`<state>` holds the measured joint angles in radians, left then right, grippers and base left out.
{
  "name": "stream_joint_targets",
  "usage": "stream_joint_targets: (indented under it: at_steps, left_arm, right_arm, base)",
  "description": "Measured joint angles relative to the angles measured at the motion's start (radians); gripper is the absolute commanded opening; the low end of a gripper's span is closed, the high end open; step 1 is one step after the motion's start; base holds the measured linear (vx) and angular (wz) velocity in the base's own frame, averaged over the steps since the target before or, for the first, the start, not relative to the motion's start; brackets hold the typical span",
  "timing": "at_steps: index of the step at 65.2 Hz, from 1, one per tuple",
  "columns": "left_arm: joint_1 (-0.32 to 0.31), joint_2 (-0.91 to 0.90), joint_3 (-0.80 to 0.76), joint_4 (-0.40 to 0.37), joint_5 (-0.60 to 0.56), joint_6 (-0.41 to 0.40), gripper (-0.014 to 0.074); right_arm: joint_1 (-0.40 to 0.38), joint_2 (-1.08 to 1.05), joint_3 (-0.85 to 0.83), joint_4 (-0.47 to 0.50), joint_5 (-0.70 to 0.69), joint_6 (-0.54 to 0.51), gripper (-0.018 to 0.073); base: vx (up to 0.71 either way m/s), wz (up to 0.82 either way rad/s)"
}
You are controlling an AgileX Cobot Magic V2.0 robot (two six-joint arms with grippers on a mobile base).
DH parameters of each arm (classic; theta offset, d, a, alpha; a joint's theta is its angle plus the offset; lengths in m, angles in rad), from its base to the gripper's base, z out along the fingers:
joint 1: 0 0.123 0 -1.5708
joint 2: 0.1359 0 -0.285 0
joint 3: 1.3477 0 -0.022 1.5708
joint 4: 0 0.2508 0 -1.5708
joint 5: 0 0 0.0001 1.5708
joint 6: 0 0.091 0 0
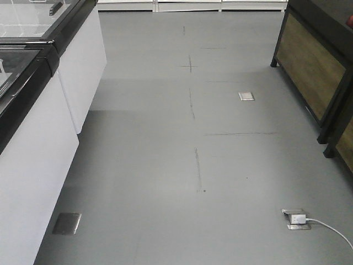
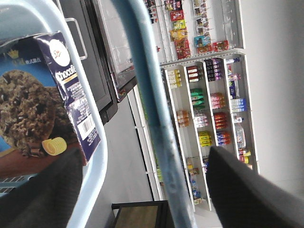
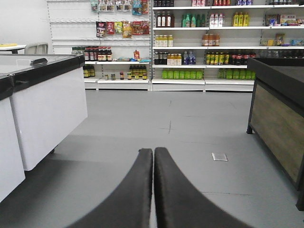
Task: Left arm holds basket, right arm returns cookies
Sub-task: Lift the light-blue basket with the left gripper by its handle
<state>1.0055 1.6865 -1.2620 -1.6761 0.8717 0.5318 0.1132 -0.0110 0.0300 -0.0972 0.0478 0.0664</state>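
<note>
- In the left wrist view, the dark navy rectangular cardboard cookie box [image 2: 33,104] stands inside the light blue slotted plastic basket [image 2: 97,161]. It sits at about 9 o'clock in the picture, with its barcode side next to the rim.
- The left gripper [image 2: 142,153] has its dark fingers [image 2: 247,190] spread wide. The basket's arched blue handle [image 2: 159,137] runs between them toward 12 o'clock (it seems to hang there rather than be pinched, though the contact is out of view).
- The right gripper [image 3: 153,151] has its jaws pressed together on nothing. It points at stocked white shelves [image 3: 204,47] at 12 o'clock, well apart across the grey floor [image 1: 165,138].
- Taking the box out looks not yet begun. To do it well, the right gripper should part its jaws before entering the basket. It should come down clear of the handle and take the box across its thin faces, while the left gripper keeps the basket level.
- White chest cabinets [image 1: 38,154] at 9 o'clock and a wood-panelled black stand [image 1: 309,61] at 2 o'clock flank the aisle.
</note>
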Motion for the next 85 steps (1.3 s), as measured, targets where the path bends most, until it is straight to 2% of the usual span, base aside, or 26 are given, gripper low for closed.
stream_joint_targets:
  at_steps: [10, 16, 20, 27, 30, 32, 43, 53, 65, 76, 85]
  left_arm:
    - [-0.012, 0.027, -0.028, 0.000, -0.003, 0.000, 0.0505]
    - [-0.012, 0.045, -0.061, 0.000, 0.000, 0.000, 0.0437]
    - [-0.012, 0.050, -0.080, 0.000, 0.002, 0.000, 0.0357]
    - [-0.012, 0.054, -0.092, -0.001, 0.002, 0.010, 0.0148]
    - [-0.012, 0.054, -0.092, -0.001, 0.002, 0.014, 0.0027]
    - [-0.012, 0.054, -0.092, -0.001, 0.002, 0.016, -0.0010]
    - [-0.015, 0.054, -0.099, -0.023, 0.034, -0.003, -0.0008]
    - [-0.018, 0.059, -0.142, 0.009, 0.040, 0.001, -0.0008]
    - [-0.035, 0.066, -0.269, 0.032, 0.035, -0.013, -0.0007]
    - [-0.112, 0.066, -0.376, 0.031, 0.041, -0.049, -0.0007]
    - [-0.206, 0.066, -0.410, 0.028, 0.058, -0.074, -0.0007]
  right_arm:
    - [0.000, 0.000, 0.000, 0.000, 0.000, 0.000, -0.0008]
    - [0.000, 0.000, 0.000, 0.000, 0.000, 0.000, -0.0008]
    - [0.000, 0.000, 0.000, 0.000, 0.000, 0.000, -0.0008]
    - [0.000, 0.000, 0.000, 0.000, 0.000, 0.000, -0.0008]
    - [0.000, 0.000, 0.000, 0.000, 0.000, 0.000, -0.0008]
    - [0.000, 0.000, 0.000, 0.000, 0.000, 0.000, -0.0008]
    - [0.000, 0.000, 0.000, 0.000, 0.000, 0.000, -0.0008]
    - [0.000, 0.000, 0.000, 0.000, 0.000, 0.000, -0.0008]
    - [0.000, 0.000, 0.000, 0.000, 0.000, 0.000, -0.0008]
    - [0.000, 0.000, 0.000, 0.000, 0.000, 0.000, -0.0008]
    - [0.000, 0.000, 0.000, 0.000, 0.000, 0.000, -0.0008]
  base:
    - [0.00, 0.00]
    - [0.00, 0.00]
    - [0.00, 0.00]
    - [0.00, 0.00]
    - [0.00, 0.00]
    - [0.00, 0.00]
    - [0.00, 0.00]
    - [0.00, 0.00]
    - [0.00, 0.00]
    - [0.00, 0.00]
    - [0.00, 0.00]
